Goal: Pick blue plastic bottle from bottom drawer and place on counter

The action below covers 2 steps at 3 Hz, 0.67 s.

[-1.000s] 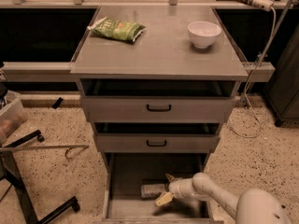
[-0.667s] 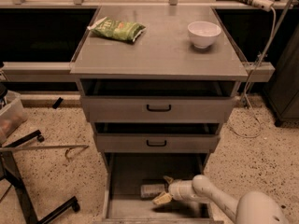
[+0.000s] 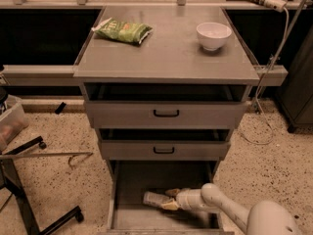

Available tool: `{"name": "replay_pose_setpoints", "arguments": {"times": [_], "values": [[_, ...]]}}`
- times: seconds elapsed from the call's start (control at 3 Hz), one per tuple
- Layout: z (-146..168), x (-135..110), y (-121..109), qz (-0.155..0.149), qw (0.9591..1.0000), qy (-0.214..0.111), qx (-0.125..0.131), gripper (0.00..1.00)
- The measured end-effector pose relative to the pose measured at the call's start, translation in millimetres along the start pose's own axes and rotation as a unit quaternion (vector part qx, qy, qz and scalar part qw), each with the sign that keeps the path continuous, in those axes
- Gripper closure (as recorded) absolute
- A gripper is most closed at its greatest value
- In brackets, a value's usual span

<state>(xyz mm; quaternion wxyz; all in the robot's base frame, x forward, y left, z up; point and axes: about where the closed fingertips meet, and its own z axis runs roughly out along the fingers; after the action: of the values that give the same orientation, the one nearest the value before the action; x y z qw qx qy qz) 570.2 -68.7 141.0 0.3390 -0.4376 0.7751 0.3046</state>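
Observation:
The blue plastic bottle [image 3: 153, 199] lies on its side on the floor of the open bottom drawer [image 3: 128, 180], its long axis running left to right. My gripper [image 3: 169, 199] reaches into the drawer from the right, low over the drawer floor, at the bottle's right end. It is closing, about a third open, with one tan fingertip [image 3: 171, 193] behind the bottle and the other in front. The counter [image 3: 166, 53] is the grey top of the cabinet, above the two upper drawers.
A green snack bag [image 3: 122, 31] lies at the counter's back left and a white bowl [image 3: 213, 35] stands at its back right. The two upper drawers [image 3: 165, 113] are pulled out slightly. A black wheeled stand [image 3: 29, 199] is on the floor at left.
My gripper has slid a little left along the drawer floor, closer onto the bottle's right end. The bottle has turned and shifted slightly left.

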Motion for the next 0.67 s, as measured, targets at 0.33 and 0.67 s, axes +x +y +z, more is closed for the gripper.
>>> {"name": "replay_pose_setpoints", "arguments": {"times": [0.33,0.67], "values": [[-26,-15,1,0.035,0.9993,-0.010,-0.009,0.89],[-90,-68,4,0.054,0.9977,-0.039,-0.010,1.00]]}}
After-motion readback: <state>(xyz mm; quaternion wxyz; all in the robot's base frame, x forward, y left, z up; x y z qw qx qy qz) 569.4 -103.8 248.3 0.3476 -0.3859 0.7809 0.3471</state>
